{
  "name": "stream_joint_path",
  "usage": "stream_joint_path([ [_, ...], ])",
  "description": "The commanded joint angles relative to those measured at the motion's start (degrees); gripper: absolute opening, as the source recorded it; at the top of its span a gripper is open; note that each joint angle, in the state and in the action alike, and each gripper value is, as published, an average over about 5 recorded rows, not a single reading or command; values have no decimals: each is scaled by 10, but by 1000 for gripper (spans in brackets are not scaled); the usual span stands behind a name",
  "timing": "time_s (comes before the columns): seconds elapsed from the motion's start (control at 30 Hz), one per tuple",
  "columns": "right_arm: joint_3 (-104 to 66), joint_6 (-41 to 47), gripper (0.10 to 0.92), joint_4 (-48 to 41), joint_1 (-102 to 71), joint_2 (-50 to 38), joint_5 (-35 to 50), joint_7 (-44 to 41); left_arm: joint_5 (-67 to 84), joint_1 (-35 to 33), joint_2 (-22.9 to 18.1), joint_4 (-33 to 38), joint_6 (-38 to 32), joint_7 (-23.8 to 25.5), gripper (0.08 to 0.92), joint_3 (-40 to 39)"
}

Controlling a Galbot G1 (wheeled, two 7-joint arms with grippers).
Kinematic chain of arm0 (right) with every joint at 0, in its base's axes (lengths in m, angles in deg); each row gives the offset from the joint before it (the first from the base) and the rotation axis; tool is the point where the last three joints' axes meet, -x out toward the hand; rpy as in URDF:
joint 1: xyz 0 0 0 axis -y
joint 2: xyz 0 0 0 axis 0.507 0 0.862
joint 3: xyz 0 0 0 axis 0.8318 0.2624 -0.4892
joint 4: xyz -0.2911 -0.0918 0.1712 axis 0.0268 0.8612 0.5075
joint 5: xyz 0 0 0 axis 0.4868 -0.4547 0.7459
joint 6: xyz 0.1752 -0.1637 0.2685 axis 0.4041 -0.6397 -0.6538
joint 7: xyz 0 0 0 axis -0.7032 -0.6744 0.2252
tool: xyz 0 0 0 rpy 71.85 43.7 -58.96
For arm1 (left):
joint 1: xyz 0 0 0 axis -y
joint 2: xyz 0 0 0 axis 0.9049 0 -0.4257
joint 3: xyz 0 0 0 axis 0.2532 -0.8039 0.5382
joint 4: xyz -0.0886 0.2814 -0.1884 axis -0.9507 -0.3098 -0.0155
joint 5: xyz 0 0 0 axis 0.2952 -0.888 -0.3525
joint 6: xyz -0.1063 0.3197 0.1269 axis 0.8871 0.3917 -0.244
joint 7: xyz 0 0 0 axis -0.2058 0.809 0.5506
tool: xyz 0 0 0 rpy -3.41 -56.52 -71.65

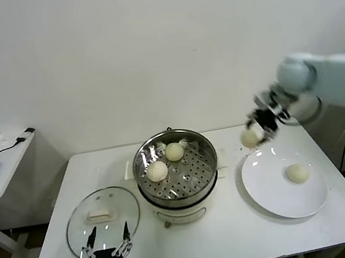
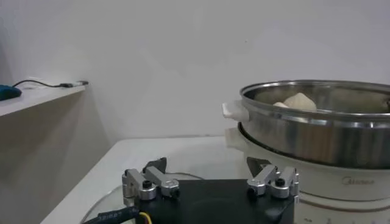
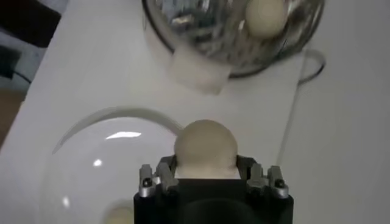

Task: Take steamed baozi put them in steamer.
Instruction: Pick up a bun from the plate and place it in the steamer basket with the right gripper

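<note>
Waiting near the table's front edge, the left gripper (image 1: 105, 241) spreads its fingers, empty, beside the glass lid (image 1: 101, 213). One bun (image 1: 297, 173) sits on the plate (image 1: 273, 198) at the right edge. The right gripper (image 1: 260, 129) clenches another bun (image 1: 250, 136) above the plate's far rim. Carry it level over the steamer (image 1: 176, 168) (two buns inside), lower onto bare tray, then release. Its fingertips are visible on either side of the bun.
</note>
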Motion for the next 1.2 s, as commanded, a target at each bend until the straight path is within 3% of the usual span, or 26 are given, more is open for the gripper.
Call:
stream_joint_path([
  [0.03, -5, -191, 655, 53, 113, 177, -14, -25, -5, 11, -2, -3, 7, 2, 823, -4],
  [0.2, -21, -225, 653, 89, 20, 214, -114, 4, -5, 16, -3, -10, 8, 2, 823, -2],
  [0.43, -26, -242, 653, 44, -78, 248, -202, 44, -4, 16, -4, -15, 7, 1, 823, 0],
  [0.93, -32, -220, 661, -24, -184, 264, -267, 97, -5, 14, -12, -16, 6, 0, 823, 1],
  [1.2, -33, -232, 801, -33, -164, 257, -231, 86, -4, 11, -11, -13, 5, 0, 823, 2],
])
